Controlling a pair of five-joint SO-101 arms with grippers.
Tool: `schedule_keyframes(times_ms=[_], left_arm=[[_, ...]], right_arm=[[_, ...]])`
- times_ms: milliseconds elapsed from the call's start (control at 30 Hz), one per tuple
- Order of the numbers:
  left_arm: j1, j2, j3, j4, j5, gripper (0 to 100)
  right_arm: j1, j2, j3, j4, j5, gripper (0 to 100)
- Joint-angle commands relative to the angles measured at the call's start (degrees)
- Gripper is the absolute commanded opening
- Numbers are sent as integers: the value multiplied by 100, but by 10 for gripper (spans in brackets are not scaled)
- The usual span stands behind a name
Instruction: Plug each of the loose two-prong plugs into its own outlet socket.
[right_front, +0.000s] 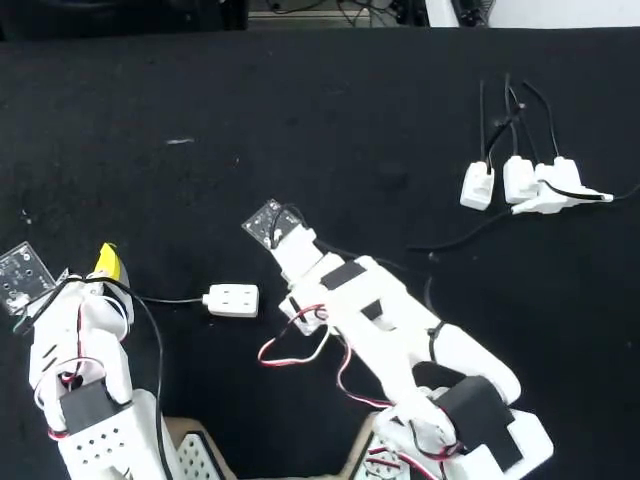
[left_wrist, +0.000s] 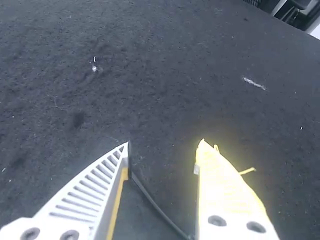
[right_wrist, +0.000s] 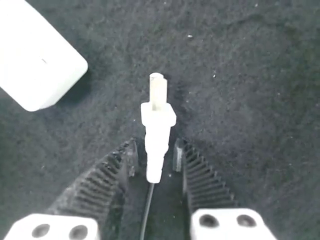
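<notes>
Barely started: right claw (right_wrist: 154, 147) sits open astride one plug (right_wrist: 157, 117) just beside the unfilled socket (right_front: 232, 299), left claw (left_wrist: 164, 144) open near it, other plugs (right_front: 520, 180) well apart, seemingly loose.

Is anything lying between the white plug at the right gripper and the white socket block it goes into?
Nothing visible. In the right wrist view, bare black table cover lies between the plug and the socket block. The block sits off to one side of where the plug points, not straight ahead.
</notes>
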Motion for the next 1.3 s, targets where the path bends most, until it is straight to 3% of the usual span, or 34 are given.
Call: schedule_keyframes(times_ms=[0,100,267,433,600,767,967,1267], left_arm=[[66,-26,-365,-70,0,223],[66,-26,-365,-70,0,223],[75,-26,-365,-70,0,223],[154,-26,-356,-70,0,223],[637,-26,-409,141,-114,223],[857,-26,-418,176,-290,223],[936,-26,-558,290,-281,223],[1947,-26,-857,782,-334,223]], right_arm=[[-79,-110,-145,-255,-62,91],[-88,-312,48,-352,-44,15],[9,-910,330,-255,-18,10],[211,-2624,268,686,325,10],[-835,-3952,286,651,475,10],[-1582,-3468,338,-554,457,10],[-1952,-2501,646,-1881,-185,10],[-2110,-2185,664,-2092,-185,10]])
